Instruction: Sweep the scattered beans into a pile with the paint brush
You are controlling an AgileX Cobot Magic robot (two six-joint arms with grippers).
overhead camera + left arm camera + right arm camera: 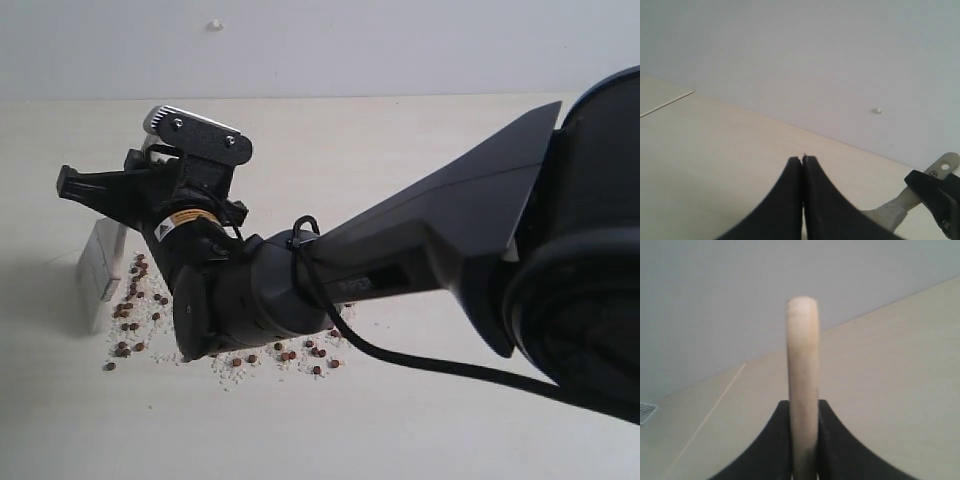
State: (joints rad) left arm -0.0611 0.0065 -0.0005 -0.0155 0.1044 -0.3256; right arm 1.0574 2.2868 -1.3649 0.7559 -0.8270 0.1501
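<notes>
The paint brush (102,262) stands with its white bristles down on the table at the left; its pale handle (802,365) rises edge-on between the right gripper's jaws. My right gripper (88,188) is shut on that handle. Reddish-brown beans (130,300) mixed with whitish grains lie right of the bristles, and a loose band of them (300,355) trails off under the right arm. No tight pile shows. My left gripper (803,159) is shut on nothing above bare table, and its view catches the handle's holed end (944,165).
The right arm (420,260) reaches across from the right and hides part of the beans. A pale wall (400,40) runs behind the table's far edge. A seam line (710,410) crosses the tabletop.
</notes>
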